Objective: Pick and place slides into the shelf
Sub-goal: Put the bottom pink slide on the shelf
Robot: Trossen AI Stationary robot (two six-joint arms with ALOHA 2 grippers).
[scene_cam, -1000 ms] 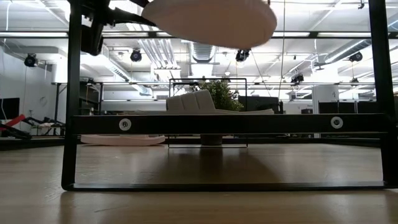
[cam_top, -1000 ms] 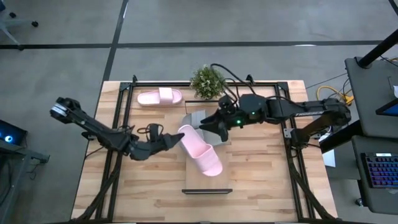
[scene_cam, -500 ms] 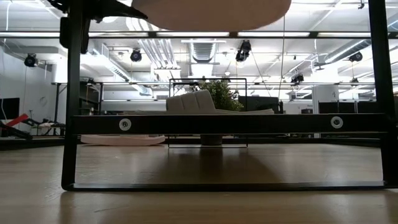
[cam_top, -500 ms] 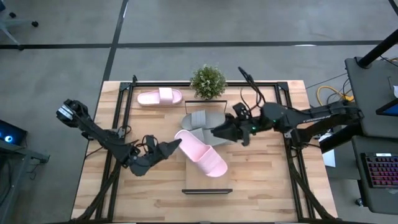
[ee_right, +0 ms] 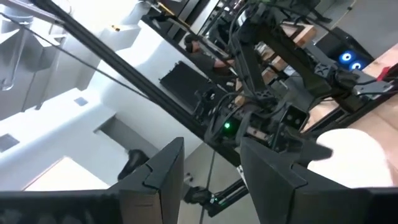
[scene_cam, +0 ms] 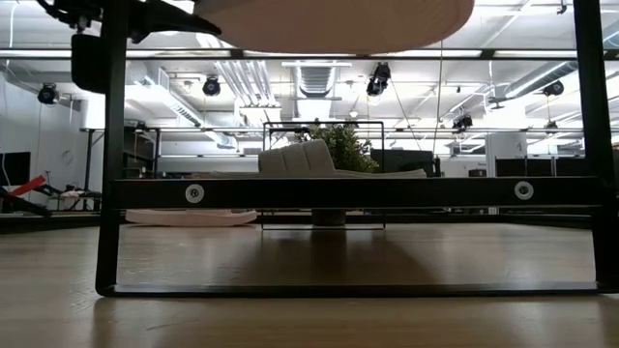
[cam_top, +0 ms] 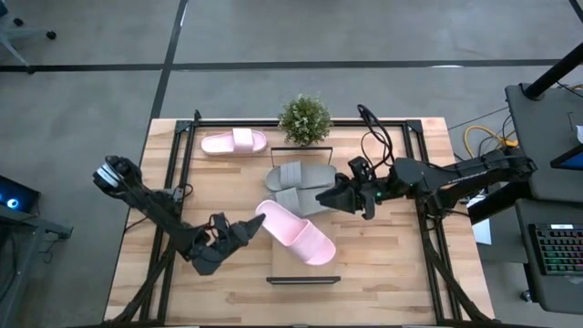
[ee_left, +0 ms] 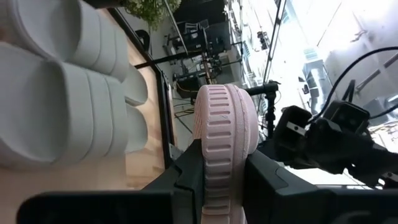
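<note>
The pale pink slide (cam_top: 296, 233) hangs in the air over the shelf (cam_top: 303, 270), held only at its heel end by the left gripper (cam_top: 250, 225), whose fingers (ee_left: 193, 171) are clenched on the sole's ribbed edge. The toe end juts out unsupported toward the shelf's near end. In the low view the pink sole (scene_cam: 338, 21) floats well above the shelf frame.

That grip is the weak point: a long, soft sandal pinched at one tip could pivot or slip if the arm swings or tilts quickly, and it would drop crooked or off the narrow board.

Two grey slides (cam_top: 296, 187) already lie side by side on the shelf's far half, just beside the held one. Lowering the pink slide at its current slant could catch the nearer grey slide and push it askew, or leave the pink one overhanging the board's edge.

The right gripper (cam_top: 325, 195) hovers at the grey slides' side, its fingers (ee_right: 267, 165) parted and holding nothing; it sits near the pink slide's path, so a careless move risks a clash.

A second pink slide (cam_top: 234, 142) waits on the tabletop (cam_top: 383, 282) beside the potted plant (cam_top: 304, 119).
</note>
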